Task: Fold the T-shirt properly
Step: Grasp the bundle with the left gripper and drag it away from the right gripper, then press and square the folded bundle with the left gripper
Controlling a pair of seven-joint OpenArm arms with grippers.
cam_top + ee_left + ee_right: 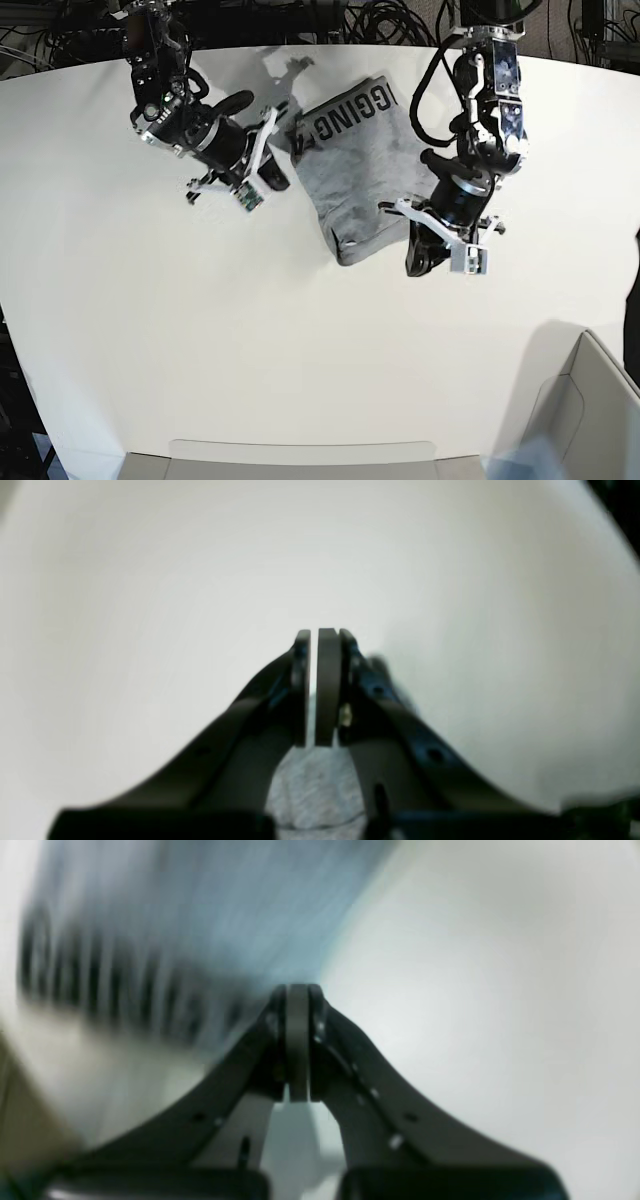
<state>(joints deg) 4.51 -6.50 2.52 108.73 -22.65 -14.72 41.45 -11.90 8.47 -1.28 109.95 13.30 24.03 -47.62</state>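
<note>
The white table (200, 330) holds the T-shirt (365, 170) at about one o'clock from its middle, already a compact folded bundle with lettering showing along its far edge. My left gripper (418, 262) and right gripper (275, 178) flank it, both with jaws together and empty, so I judge the folding nearly done, with perhaps only tidying left.

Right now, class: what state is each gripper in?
Left gripper: closed, holding nothing; the T-shirt lies beside it.
Right gripper: closed, holding nothing.
</note>
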